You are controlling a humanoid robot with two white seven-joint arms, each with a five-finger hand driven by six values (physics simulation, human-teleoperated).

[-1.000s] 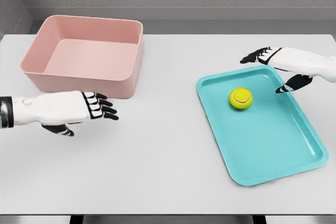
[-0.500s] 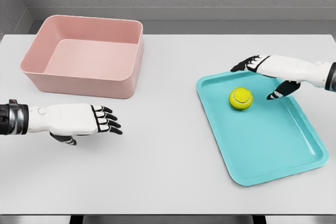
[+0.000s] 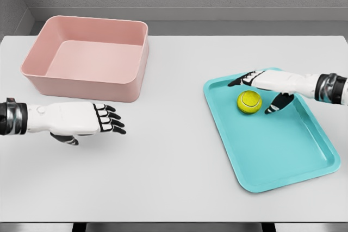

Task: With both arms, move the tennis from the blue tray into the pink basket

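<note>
A yellow-green tennis ball [image 3: 249,101] lies in the far part of the blue tray [image 3: 283,150] on the right of the table. My right hand [image 3: 260,87] hovers just over and behind the ball, open, with its fingers spread above the ball and its thumb beside the ball's right; it holds nothing. The pink basket [image 3: 89,58] stands at the far left, with nothing visible inside. Open with fingers relaxed, my left hand [image 3: 103,120] floats over the table in front of the basket.
The grey table [image 3: 174,177] spreads between the basket and the tray. A grey wall runs behind the table's far edge.
My right hand has moved left and down toward the ball, now spanning it. My left hand drifted slightly down and then held its place. The ball has not moved.
</note>
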